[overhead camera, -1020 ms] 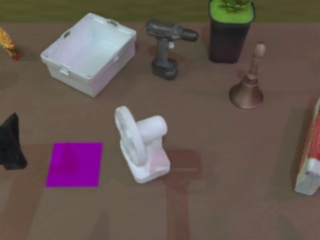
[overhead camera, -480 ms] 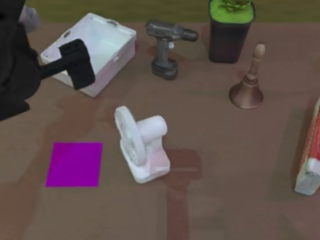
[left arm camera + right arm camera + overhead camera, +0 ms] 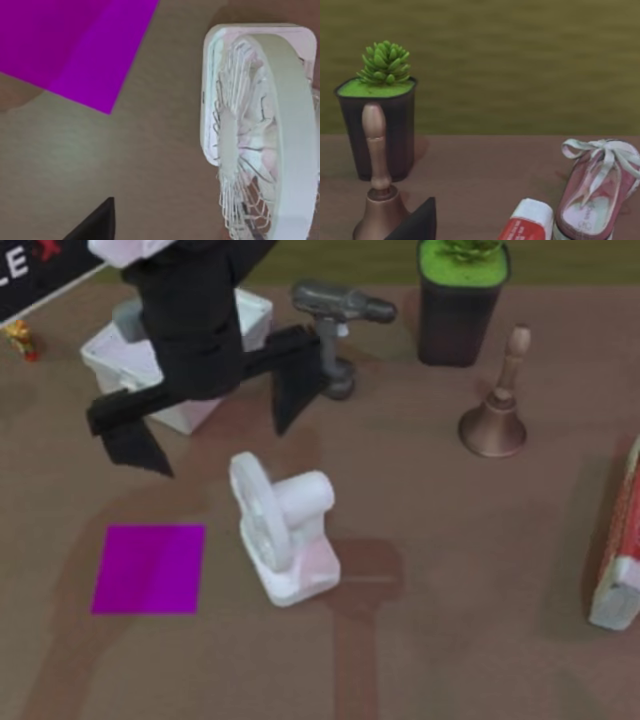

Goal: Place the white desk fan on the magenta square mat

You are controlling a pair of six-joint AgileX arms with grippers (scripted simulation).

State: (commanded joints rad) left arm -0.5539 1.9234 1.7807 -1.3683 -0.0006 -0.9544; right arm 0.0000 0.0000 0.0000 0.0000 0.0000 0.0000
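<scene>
The white desk fan (image 3: 285,532) stands near the table's middle on its blocky base, grille disc toward the left. The magenta square mat (image 3: 149,568) lies flat to its left, with bare table between them. My left gripper (image 3: 213,418) hovers open just behind the fan, one finger over the table left of it and the other toward the drill, holding nothing. The left wrist view shows the fan's grille (image 3: 260,135), a mat corner (image 3: 75,40) and one dark fingertip (image 3: 97,225). My right arm is out of the top view; its wrist view shows one fingertip (image 3: 417,222).
Along the back stand a white bin (image 3: 100,360) partly under my left arm, a grey drill (image 3: 345,308), a potted plant (image 3: 460,300) and a bronze bell (image 3: 494,420). A red-and-white box (image 3: 620,560) and a shoe (image 3: 600,185) lie at the right edge.
My left arm has swung from the left edge across the bin to just behind the fan, its fingers spread wide. The fan and the mat have not moved.
</scene>
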